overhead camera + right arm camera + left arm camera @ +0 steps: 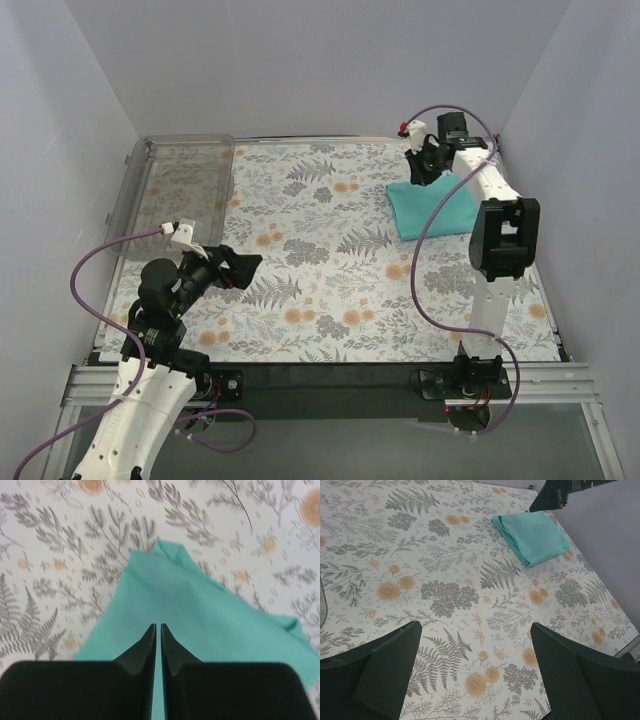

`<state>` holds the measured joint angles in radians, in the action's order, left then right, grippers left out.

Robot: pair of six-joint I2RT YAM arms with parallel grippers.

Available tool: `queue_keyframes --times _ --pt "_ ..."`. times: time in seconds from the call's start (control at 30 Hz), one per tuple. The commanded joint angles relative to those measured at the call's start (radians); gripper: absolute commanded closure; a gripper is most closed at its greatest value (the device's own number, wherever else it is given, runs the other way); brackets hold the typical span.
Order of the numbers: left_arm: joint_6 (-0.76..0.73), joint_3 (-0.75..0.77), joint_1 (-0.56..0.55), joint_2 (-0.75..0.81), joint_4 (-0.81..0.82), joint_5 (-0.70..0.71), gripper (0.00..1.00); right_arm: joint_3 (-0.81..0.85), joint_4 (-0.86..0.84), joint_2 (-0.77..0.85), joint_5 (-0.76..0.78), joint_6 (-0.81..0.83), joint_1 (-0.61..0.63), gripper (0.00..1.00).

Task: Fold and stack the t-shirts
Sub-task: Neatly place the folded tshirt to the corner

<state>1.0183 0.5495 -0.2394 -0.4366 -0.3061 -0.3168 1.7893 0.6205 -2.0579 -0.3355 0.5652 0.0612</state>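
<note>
One teal-green t-shirt [437, 207] lies folded into a rough square at the back right of the floral table. It also shows in the left wrist view [532, 536] and fills much of the lower part of the right wrist view [210, 625]. My right gripper [424, 166] hovers over the shirt's far edge with its jaws closed to a thin slit [158, 626]; nothing is pinched between them. My left gripper [240, 268] is wide open and empty over the table's left front [475, 628], far from the shirt.
A clear plastic bin [176, 190] stands at the back left corner. The floral cloth [320, 250] covers the table between the arms. White walls close in on three sides. The right arm's links [500, 240] stretch along the right edge.
</note>
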Motion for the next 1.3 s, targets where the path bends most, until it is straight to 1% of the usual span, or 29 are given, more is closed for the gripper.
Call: queue_keyframes --times 0.0,0.13,0.3,0.7,0.9,0.93,1.0,1.07,1.1,1.17,1.23,1.27 --pt "-0.004 -0.008 0.003 0.007 0.005 0.007 0.16 0.143 -0.001 -0.109 0.035 -0.097 0.061 0.89" --pt "-0.004 -0.008 0.003 0.006 0.002 0.016 0.16 0.206 -0.002 -0.174 0.047 -0.119 0.112 0.89" --pt "-0.004 -0.008 0.003 0.002 0.004 0.015 0.16 0.213 -0.016 -0.203 0.058 -0.129 0.137 0.90" --pt "-0.006 -0.008 0.003 -0.010 0.002 0.018 0.16 0.315 -0.021 -0.327 0.055 -0.159 0.141 0.90" --pt "-0.006 -0.010 0.003 -0.019 0.002 0.018 0.16 0.352 -0.022 -0.343 0.047 -0.165 0.143 0.90" --pt "-0.006 -0.010 0.003 -0.021 0.002 0.018 0.16 0.367 -0.022 -0.338 0.044 -0.165 0.143 0.89" --pt "-0.006 -0.006 0.003 -0.022 0.002 0.018 0.16 0.386 -0.024 -0.314 0.046 -0.165 0.141 0.83" --pt "-0.006 -0.006 0.003 -0.019 0.002 0.019 0.16 0.395 -0.024 -0.282 0.047 -0.159 0.141 0.81" --pt "-0.006 -0.006 0.003 -0.016 0.001 0.021 0.16 0.387 -0.027 -0.233 0.043 -0.151 0.143 0.80" --pt "-0.004 -0.006 0.003 -0.005 0.002 0.024 0.16 0.323 -0.034 -0.177 0.030 -0.137 0.143 0.75" --pt "-0.003 -0.006 0.003 0.001 0.002 0.027 0.16 0.256 -0.042 -0.087 -0.023 -0.122 0.143 0.69" --pt "-0.001 -0.008 0.003 0.004 0.002 0.028 0.16 0.184 -0.041 -0.061 -0.049 -0.108 0.141 0.65"
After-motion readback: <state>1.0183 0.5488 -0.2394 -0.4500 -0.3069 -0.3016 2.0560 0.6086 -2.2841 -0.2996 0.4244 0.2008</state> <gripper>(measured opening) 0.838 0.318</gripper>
